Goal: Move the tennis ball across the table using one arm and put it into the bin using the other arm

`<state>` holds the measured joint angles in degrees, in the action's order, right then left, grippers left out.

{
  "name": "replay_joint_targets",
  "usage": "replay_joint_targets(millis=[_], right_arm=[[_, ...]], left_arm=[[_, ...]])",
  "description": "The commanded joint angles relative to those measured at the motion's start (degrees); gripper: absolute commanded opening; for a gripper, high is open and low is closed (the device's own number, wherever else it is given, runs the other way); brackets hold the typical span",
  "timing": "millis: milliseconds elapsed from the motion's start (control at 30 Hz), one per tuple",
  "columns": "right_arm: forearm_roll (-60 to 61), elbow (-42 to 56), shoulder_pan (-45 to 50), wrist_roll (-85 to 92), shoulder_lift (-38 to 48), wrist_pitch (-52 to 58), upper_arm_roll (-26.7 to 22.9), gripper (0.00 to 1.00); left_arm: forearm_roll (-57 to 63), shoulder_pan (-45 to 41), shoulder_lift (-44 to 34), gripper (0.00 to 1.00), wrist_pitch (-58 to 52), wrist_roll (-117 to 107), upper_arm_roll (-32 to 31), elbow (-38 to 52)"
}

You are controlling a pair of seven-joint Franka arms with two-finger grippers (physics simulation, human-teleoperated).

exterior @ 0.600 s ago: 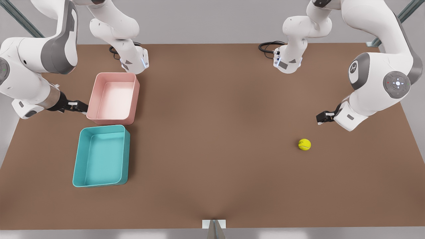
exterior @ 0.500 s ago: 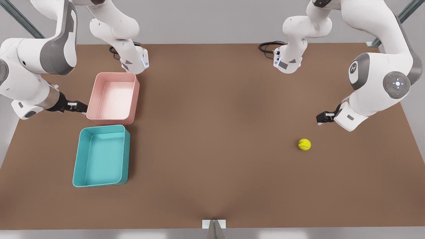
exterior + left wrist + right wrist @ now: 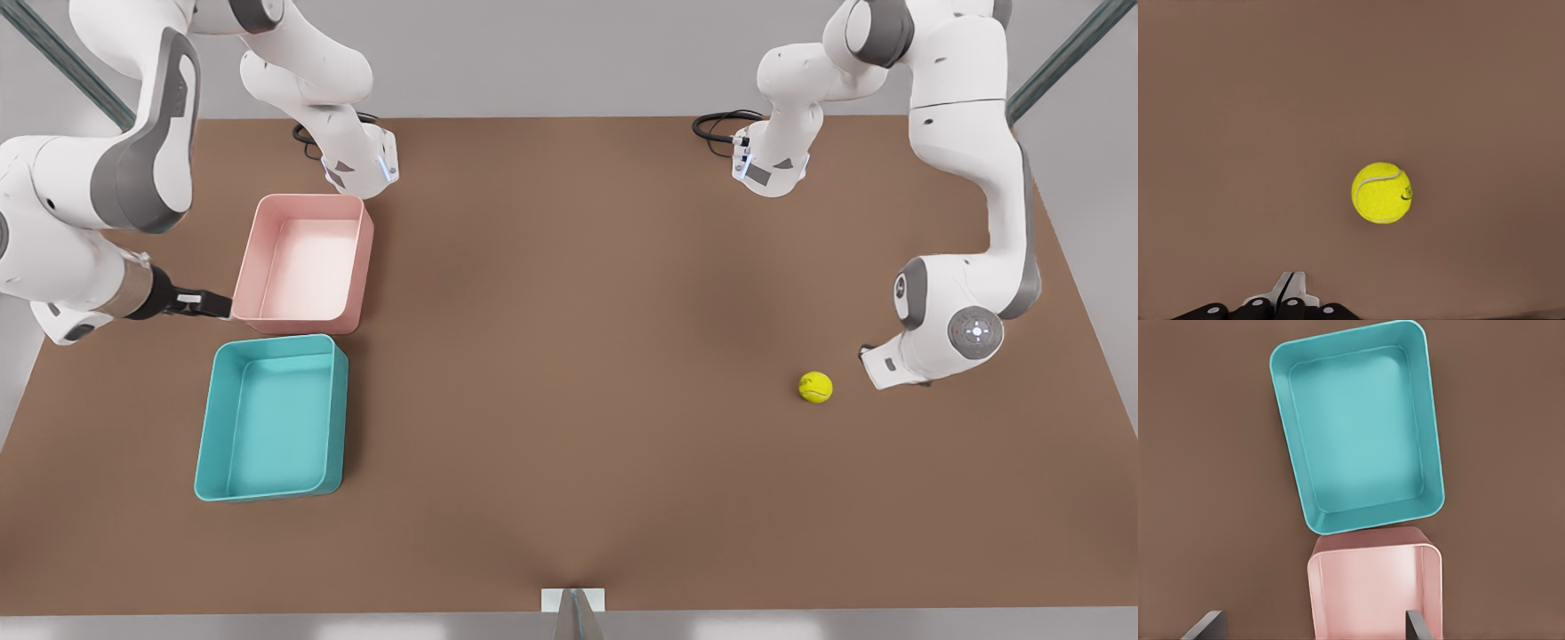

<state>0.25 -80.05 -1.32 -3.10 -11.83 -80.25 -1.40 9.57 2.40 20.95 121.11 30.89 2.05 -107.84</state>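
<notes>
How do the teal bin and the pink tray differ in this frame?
The teal bin is turquoise and sits nearer the front view's camera; the pink tray lies just behind it, almost touching. The bin looks somewhat larger than the tray. The right gripper hovers beside the tray, not the bin. Both are empty, upright, low-walled rectangles with rounded corners.

A plain grey wall (image 3: 569,53) stands behind, crossed by slanted metal struts (image 3: 1058,62).

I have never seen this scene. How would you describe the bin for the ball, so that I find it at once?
Start from the brown table and go to the front view's left side, where two low rectangular trays sit close together. The bin is the nearer tray, empty. Its teal colour sets it apart from the pink tray behind it.
</notes>
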Motion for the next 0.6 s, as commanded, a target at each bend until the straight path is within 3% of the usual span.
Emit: replay_joint_targets(millis=[0, 167, 567], right_arm=[[0.37, 0.07, -0.53, 1.17, 0.05, 0.62, -0.01, 1.00], [0.19, 0.42, -0.61, 1.08, -0.04, 0.71, -0.01, 1.00], [0.02, 1.12, -0.79, 0.99, -0.74, 0.89, -0.10, 1.00]], left_arm=[[1.68, 0.33, 2.07, 0.21, 8.17, 64.38, -0.02, -0.09], [5.63, -0.38, 5.33, 0.21, 8.35, 88.12, -0.02, -0.09], [10.03, -1.26, 8.23, 0.21, 14.50, 67.02, -0.11, -3.52]])
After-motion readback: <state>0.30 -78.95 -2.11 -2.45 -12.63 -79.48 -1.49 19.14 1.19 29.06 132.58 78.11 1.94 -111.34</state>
